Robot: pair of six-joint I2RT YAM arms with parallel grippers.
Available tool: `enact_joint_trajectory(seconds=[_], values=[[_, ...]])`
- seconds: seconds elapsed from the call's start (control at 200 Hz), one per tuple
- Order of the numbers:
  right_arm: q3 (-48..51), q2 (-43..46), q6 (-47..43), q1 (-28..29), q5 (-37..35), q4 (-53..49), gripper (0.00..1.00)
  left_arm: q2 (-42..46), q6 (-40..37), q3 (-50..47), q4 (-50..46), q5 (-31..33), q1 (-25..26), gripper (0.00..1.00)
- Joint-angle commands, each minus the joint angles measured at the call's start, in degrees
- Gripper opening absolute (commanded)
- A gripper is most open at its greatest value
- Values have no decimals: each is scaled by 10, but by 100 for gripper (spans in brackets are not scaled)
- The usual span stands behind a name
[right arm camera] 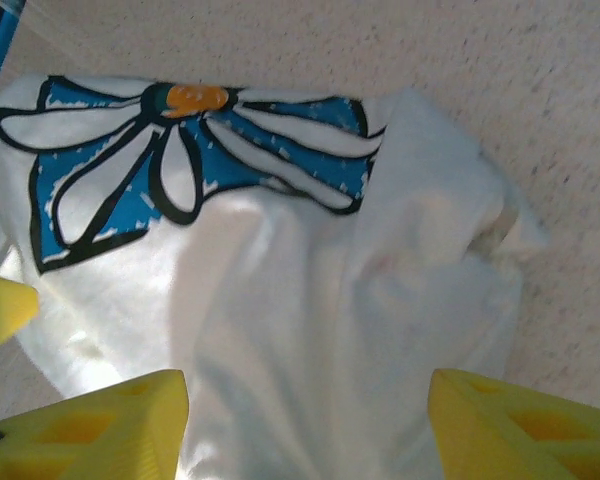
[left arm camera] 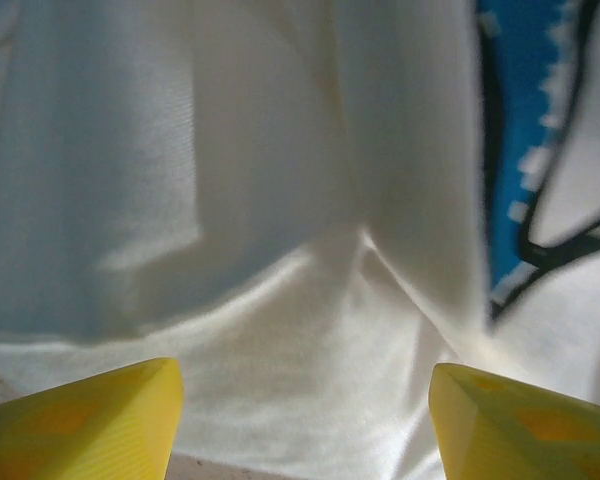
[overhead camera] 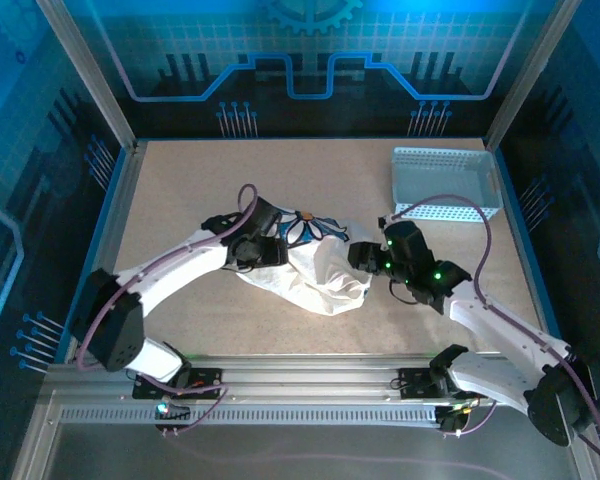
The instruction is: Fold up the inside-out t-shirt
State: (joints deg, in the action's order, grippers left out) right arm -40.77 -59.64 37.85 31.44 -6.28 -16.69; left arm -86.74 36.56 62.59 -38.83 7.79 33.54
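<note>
At the middle of the table (overhead camera: pixel 180 190) the inside-out t-shirt (overhead camera: pixel 315 278) is found crumpled; it is judged light and limp; an outer edge is advised for grasping; the left gripper (left arm camera: pixel 302 400) and right gripper (right arm camera: pixel 305 405) are spread open over it.

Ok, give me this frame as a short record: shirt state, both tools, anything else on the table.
t-shirt: white, crumpled in a heap mid-table, not yet folded
print: blue flower shape, black outlines, orange centre, showing at the heap's far edge
left tool: open, close over the cloth at the shirt's left side
right tool: open, at the shirt's right side, cloth ahead of it
basket: light blue, perforated, far right of the table, apart from the shirt
table: beige, speckled
</note>
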Motion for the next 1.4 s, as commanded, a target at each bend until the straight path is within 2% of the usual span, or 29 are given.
enact_joint_trajectory(seconds=[0.0, 0.135, 0.315, 0.43, 0.48, 0.58, 0.625, 0.675, 0.855, 0.95, 1.04, 1.085, 1.13, 1.225, 1.28, 1.33, 1.37, 1.395], values=[[-32, -41, -64, -22, 19, -44, 66, -40, 17, 25, -28, 33, 3, 66], [-43, -82, -72, -27, 12, -64, 65, -69, 20, 25, -16, 40, 3, 60], [-48, -126, -66, -27, -6, -84, 58, -80, 22, 24, -8, 39, 3, 34], [-58, -138, -75, -28, 13, -81, 39, -56, 19, 7, 1, 49, 2, 17], [-65, -136, -79, -28, 19, -81, 27, -35, 19, -6, 9, 53, 2, 9], [-84, -121, -84, -30, 3, -97, 8, 28, 11, -53, 40, 65, -6, 0], [-92, -106, -86, -40, -11, -114, 2, 67, 6, -81, 60, 64, -17, 0], [-93, -86, -87, -59, -5, -124, 0, 117, 5, -117, 84, 59, -35, 0], [-135, 1, -69, -212, 123, -139, 0, 316, -6, -243, 172, 8, -129, 0], [-162, 27, -46, -265, 169, -155, 0, 415, -12, -289, 204, 15, -142, 0], [-148, 41, -10, -290, 199, -148, 0, 473, -3, -332, 233, 14, -146, 2], [-131, 42, 2, -289, 221, -135, 0, 462, -5, -337, 239, -2, -147, 7], [-103, 38, 16, -277, 236, -112, 0, 420, -7, -321, 216, -17, -148, 7], [-46, 15, 21, -227, 220, -72, 0, 282, -30, -252, 147, -50, -147, 6], [-28, -8, 21, -205, 204, -57, 0, 192, -39, -199, 91, -46, -146, 6], [-16, -28, 22, -195, 205, -40, 0, 138, -45, -154, 40, -30, -141, 21], [-10, -41, 22, -192, 202, -30, 0, 120, -50, -126, 11, 6, -124, 38], [-8, -45, 21, -192, 198, -31, 0, 119, -53, -111, -6, 35, -106, 45]])
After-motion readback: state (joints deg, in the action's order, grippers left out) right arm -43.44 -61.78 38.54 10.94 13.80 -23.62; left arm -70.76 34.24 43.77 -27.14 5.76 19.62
